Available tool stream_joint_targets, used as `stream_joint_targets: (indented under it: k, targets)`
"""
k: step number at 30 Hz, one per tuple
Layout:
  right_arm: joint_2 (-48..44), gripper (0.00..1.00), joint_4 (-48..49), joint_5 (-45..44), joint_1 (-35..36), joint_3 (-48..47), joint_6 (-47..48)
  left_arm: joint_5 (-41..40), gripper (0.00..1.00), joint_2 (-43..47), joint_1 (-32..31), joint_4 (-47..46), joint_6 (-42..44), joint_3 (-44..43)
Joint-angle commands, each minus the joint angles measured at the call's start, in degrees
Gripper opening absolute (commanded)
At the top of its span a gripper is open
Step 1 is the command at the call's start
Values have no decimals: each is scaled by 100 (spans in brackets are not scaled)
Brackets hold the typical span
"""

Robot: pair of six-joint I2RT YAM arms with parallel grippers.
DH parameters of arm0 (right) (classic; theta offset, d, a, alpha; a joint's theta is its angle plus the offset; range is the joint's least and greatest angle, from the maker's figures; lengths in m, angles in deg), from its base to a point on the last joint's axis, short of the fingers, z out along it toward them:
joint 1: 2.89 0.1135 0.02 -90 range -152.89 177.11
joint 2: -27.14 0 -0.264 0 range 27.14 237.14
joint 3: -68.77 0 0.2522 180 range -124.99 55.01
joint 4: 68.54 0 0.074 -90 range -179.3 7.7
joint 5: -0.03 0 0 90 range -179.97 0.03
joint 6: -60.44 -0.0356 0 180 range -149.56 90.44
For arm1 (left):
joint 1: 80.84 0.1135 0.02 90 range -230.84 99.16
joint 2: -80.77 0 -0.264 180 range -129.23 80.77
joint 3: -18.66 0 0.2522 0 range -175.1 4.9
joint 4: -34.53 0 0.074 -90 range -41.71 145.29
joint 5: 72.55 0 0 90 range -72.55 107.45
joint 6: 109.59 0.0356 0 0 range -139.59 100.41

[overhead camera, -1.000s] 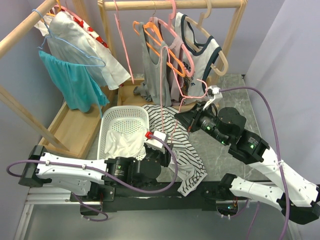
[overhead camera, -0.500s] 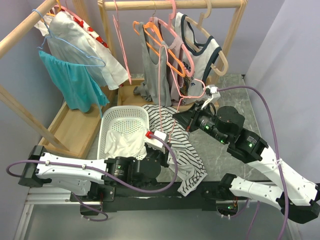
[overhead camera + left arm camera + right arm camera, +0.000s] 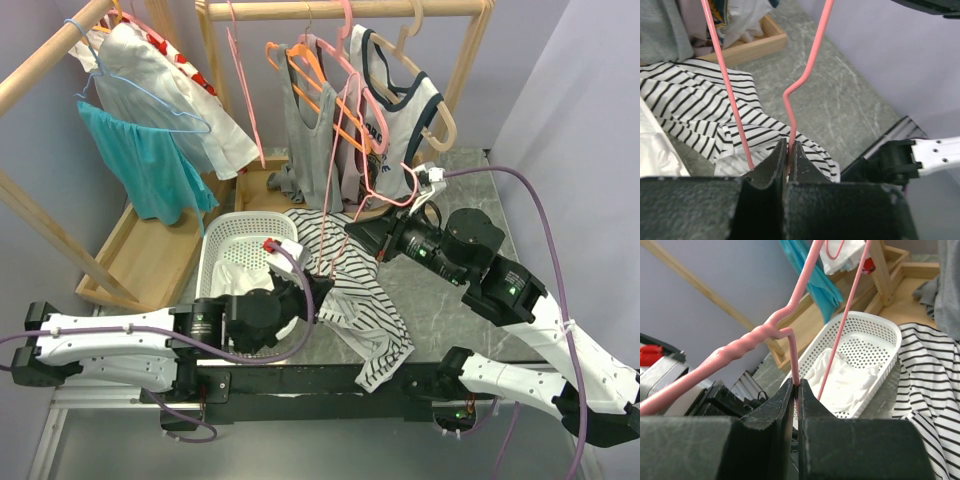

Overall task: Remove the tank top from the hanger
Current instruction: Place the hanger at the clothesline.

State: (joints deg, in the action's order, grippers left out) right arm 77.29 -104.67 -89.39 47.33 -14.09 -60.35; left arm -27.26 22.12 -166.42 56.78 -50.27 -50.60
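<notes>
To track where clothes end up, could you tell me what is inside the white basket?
Crumpled white cloth lies in the near half of the white basket; its far floor is bare. Anything under the cloth is covered.

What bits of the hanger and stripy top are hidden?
Top view: the left arm covers part of the striped tank top.
Left wrist view: the pink hanger runs off the top edge; its hook is unseen.
Right wrist view: the right gripper hides the wire below its grip.
</notes>
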Motion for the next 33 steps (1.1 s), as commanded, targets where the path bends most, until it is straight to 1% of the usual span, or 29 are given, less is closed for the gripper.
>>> stream_joint_targets:
  k: [1,2,4,5,9,11,15,18,19,21,24,25,26,29,32,33]
  targets:
    - [-93,9,-48,715,50,-192,-6,296,1,372,340,-41,-386,22]
    - [-102,11,-5,724,50,-174,-6,331,1,398,366,-32,-465,48]
    - [-85,12,5,768,50,-156,20,462,1,442,375,-32,-527,66]
    - [-76,14,22,812,58,-165,46,489,1,451,384,-14,-614,75]
    - [47,13,40,1093,50,-279,90,735,1,495,384,-84,-913,242]
    - [144,13,22,1234,50,-332,108,928,1,556,384,-286,-1036,425]
    - [416,13,-39,1392,50,-437,90,982,1,592,384,-366,-1212,550]
    - [548,14,-13,1322,58,-473,64,991,1,566,376,-454,-1204,515]
    - [566,18,22,1296,50,-473,55,947,1,539,375,-428,-1195,436]
    - [618,19,57,1261,58,-499,64,876,1,522,402,-436,-1160,357]
    - [593,27,145,1225,58,-525,64,1086,1,530,594,-480,-1221,303]
    - [575,35,171,1225,50,-525,73,1165,1,548,717,-506,-1282,330]
    - [566,35,180,1217,50,-517,64,1218,1,565,770,-506,-1335,347]
    - [478,45,224,1181,58,-455,55,1386,1,627,946,-629,-1432,462]
    - [347,48,198,1181,58,-376,38,1623,1,706,1201,-708,-1468,497]
    - [259,52,198,1164,58,-350,29,1675,1,706,1280,-726,-1450,488]
